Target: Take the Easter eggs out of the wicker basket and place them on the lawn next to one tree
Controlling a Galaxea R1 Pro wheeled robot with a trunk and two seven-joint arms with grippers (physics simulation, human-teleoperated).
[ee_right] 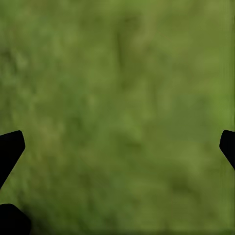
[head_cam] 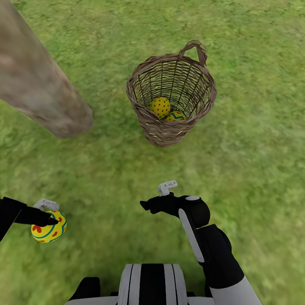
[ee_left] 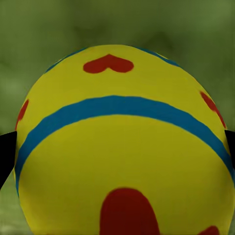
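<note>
Head view: the wicker basket stands upright on the lawn, one loop handle at its far rim; through the open mouth two Easter eggs show at the bottom, a red-dotted egg and, touching it, a second egg with a blue zigzag, partly hidden by the near wall. The tree trunk meets the grass just left of the basket, its upper part cut off by the frame. At lower left the left end effector is open around a third egg, well apart from the basket; its arm is cut off at the edge. The right end effector hangs over bare grass, its finger spread hard to read here. Left wrist view: the third egg sits between two dark fingertips against blurred grass. Right wrist view: two dark fingertips stand wide apart at opposite edges, nothing between them, over blurred lawn.
</note>
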